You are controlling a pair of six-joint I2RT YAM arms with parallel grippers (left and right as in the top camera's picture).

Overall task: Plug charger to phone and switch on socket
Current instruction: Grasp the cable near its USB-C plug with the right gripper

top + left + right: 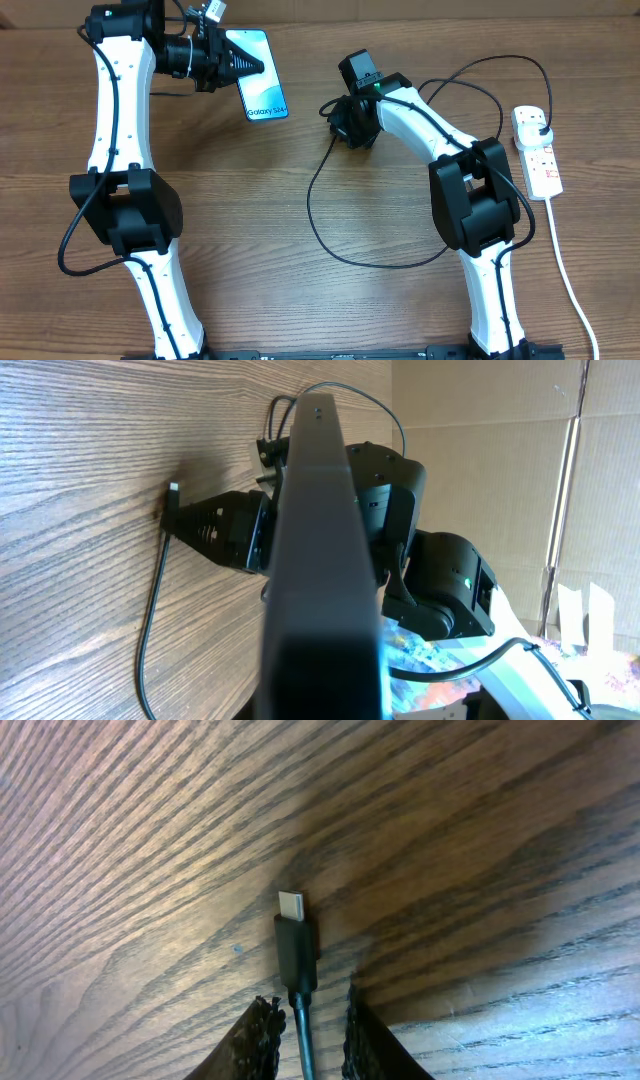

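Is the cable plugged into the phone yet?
No, the cable's tip sticks out bare from the right gripper, away from the phone.

Can't read the socket (pixel 537 150) switch overhead, too small. Phone (pixel 320 560) is edge-on and blurred, screen hidden. Charger (pixel 297 955) runs to the socket.

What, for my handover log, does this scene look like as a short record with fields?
left pincer: shut on the phone, whose screen is lit
right pincer: part open around the charger, just behind its connector tip
connection: not yet made; the connector tip is apart from the phone
socket: at the right side of the table, with the charger's black plug in it
switch: too small to tell whether it is on or off
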